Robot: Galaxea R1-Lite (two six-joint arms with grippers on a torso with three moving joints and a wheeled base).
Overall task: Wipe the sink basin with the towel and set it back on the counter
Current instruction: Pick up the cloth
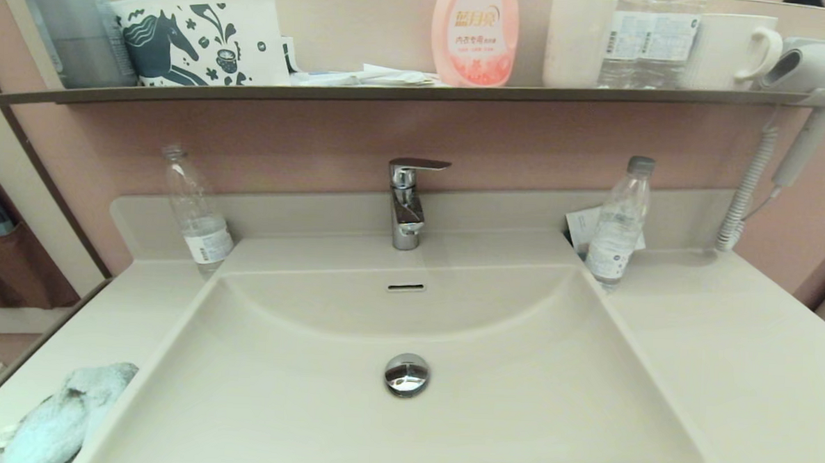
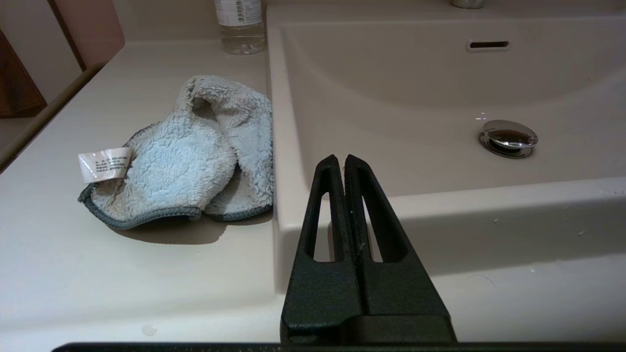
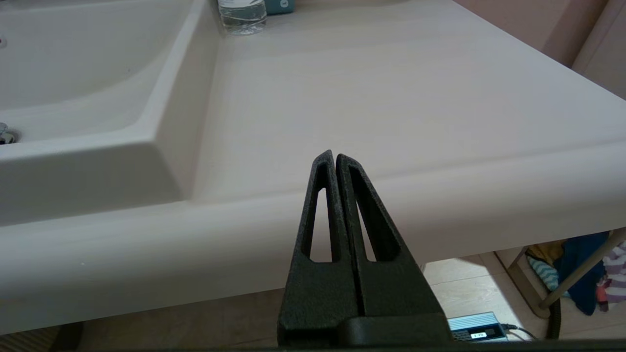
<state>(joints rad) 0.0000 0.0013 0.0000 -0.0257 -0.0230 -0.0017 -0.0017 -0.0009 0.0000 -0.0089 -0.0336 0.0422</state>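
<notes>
The pale blue-green towel (image 1: pixel 63 418) (image 2: pixel 190 151) lies crumpled on the counter (image 1: pixel 727 356) to the left of the sink basin (image 1: pixel 404 426), its white label showing. The basin (image 2: pixel 415 98) holds a chrome drain plug (image 1: pixel 406 374) (image 2: pixel 507 138) and a slot overflow (image 1: pixel 406 287) below the chrome faucet (image 1: pixel 407 203). My left gripper (image 2: pixel 341 159) is shut and empty, held by the basin's front left corner, to the right of the towel. Off the counter's front edge right of the basin, my right gripper (image 3: pixel 334 155) is shut and empty. Neither gripper shows in the head view.
Two clear plastic bottles (image 1: pixel 197 212) (image 1: pixel 618 223) stand at the basin's back corners. A thin dark shelf (image 1: pixel 391 91) above carries a horse-print pouch (image 1: pixel 201 38), a pink bottle (image 1: pixel 475 32), cups and a hair dryer (image 1: pixel 809 68) with a coiled cord.
</notes>
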